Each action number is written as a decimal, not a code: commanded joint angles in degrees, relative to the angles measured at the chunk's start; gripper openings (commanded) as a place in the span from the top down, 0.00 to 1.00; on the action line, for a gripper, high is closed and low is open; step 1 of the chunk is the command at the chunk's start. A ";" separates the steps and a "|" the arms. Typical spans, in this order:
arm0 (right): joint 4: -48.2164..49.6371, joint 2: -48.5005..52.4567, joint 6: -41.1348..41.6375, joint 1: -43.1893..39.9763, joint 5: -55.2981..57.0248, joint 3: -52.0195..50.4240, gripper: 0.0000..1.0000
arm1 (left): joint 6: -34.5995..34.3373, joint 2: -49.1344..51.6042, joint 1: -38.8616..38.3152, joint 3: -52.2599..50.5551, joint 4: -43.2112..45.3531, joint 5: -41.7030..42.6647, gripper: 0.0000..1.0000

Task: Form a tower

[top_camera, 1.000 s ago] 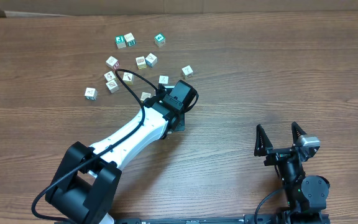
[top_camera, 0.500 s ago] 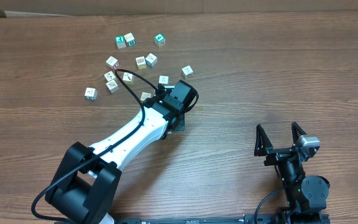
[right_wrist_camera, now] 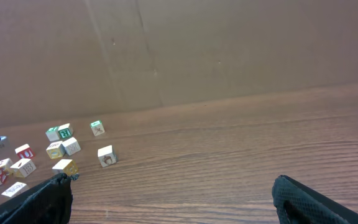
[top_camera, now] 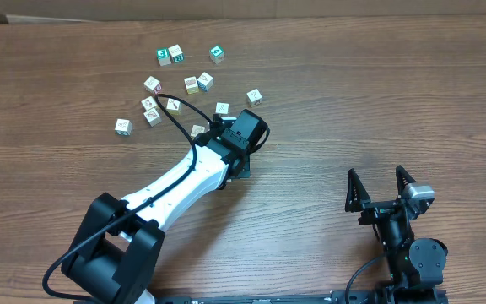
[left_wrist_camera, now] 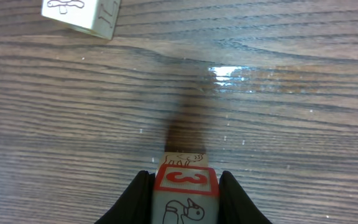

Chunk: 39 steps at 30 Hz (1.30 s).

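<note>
Pale wooden cube, with a red-framed 3 on one face and a bird on another, sits pinched between the fingers of the left hand, which is closed tight on its two sides, close to the brown wood-grain surface. Another cube lies ahead of that hand, off to its left. Seen from overhead, the loose cubes lie scattered singly beyond and beside the left hand, none stacked on another. Well apart from it, the right hand has its fingers spread wide, holding nothing
</note>
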 commanded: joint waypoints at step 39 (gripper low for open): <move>0.28 -0.57 0.17 -0.17 -0.26 -0.57 0.00 | -2.73 -2.27 -0.72 -0.57 -0.13 -2.93 0.78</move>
